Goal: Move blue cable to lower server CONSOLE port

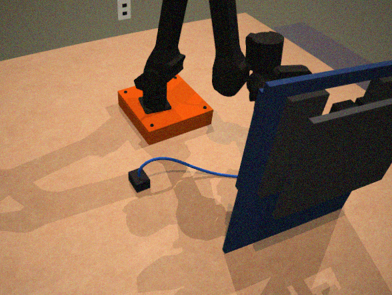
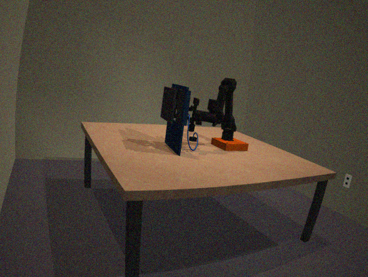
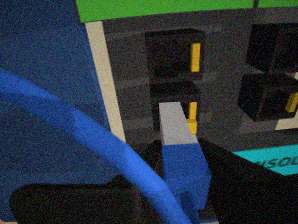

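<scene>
Blue plug (image 3: 186,172) pinched in the black hand (image 3: 178,145); blue cable (image 1: 190,165) (image 2: 188,135) (image 3: 107,140) runs to a black block (image 1: 139,180) (image 2: 193,138) on the table (image 1: 83,260) (image 2: 219,169).

Orange base (image 1: 197,113) (image 2: 241,147), blue cable (image 1: 187,163) (image 2: 188,135) (image 3: 107,145), green strip (image 3: 165,7).

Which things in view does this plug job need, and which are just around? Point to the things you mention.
Needed:
- black parallel-jaw pincer (image 3: 178,145), shut on the plug
- blue plug with grey tip (image 3: 186,167)
- thin blue cable (image 1: 200,169) (image 2: 188,135) (image 3: 107,141)
- dark server face with square ports (image 3: 132,70)

Just around:
- white wall outlet (image 1: 124,9) (image 2: 347,180)
</scene>
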You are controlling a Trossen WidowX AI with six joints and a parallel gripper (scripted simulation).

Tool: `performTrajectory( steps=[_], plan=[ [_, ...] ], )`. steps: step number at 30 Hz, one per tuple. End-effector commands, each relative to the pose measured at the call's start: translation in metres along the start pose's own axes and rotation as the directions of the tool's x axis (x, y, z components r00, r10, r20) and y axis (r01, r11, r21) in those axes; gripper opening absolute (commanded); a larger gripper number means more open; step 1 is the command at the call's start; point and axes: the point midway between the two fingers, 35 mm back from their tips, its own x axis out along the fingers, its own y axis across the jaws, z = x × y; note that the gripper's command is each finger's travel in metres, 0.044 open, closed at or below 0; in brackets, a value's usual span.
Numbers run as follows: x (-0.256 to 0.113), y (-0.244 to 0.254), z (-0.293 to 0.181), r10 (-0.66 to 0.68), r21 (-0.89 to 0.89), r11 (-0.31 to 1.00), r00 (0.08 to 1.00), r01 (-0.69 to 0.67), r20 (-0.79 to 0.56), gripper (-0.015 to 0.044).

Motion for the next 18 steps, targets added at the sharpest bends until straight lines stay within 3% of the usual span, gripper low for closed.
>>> performTrajectory(
  steps=[1, 18],
  plan=[
    [-0.0001, 0.0004, 0.0001, 0.001, -0.001, 1.0, 1.0, -0.001, 0.001, 0.0],
    [-0.0047, 0.0087, 0.0023, 0.019, -0.018, 1.0, 1.0, -0.019, 0.014, 0.0]
  ],
)
